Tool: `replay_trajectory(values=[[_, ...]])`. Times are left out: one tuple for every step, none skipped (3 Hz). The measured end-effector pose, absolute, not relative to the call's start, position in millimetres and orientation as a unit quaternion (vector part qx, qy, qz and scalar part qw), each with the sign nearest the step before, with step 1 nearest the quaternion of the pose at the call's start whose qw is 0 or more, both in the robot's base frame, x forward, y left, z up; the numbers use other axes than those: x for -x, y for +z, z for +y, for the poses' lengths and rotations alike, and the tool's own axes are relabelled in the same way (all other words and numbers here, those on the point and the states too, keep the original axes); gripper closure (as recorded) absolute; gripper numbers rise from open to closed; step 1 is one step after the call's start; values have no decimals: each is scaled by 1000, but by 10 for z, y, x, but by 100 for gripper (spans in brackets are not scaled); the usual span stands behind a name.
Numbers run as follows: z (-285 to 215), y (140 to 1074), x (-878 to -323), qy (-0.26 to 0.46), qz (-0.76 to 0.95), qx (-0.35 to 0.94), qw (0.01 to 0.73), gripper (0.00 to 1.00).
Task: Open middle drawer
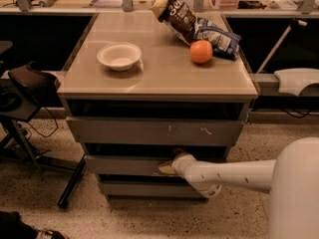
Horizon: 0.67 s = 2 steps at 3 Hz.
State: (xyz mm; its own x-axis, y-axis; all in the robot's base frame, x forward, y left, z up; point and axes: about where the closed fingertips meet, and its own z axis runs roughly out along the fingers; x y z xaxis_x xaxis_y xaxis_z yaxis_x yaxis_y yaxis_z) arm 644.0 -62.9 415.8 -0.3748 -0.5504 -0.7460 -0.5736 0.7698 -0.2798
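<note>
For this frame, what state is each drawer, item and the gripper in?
middle drawer: no interior showing, looks shut
gripper: at that drawer's top edge
top drawer: looks shut
bottom drawer: looks shut
bowl: upright, empty
orange: whole
dark snack bag: tipped over

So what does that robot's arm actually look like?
The arm is a smooth white tube with small dark dots along it, growing from a big rounded white shell on the right. No loose cables show. Its gripper, tan at the tip, is at the top edge of the middle drawer front.
</note>
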Motion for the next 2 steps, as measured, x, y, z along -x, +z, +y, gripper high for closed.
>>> replay_trajectory(values=[[-654, 4229, -6458, 13, 829, 339, 445, 100], [-658, 4245, -6455, 13, 829, 339, 445, 100]])
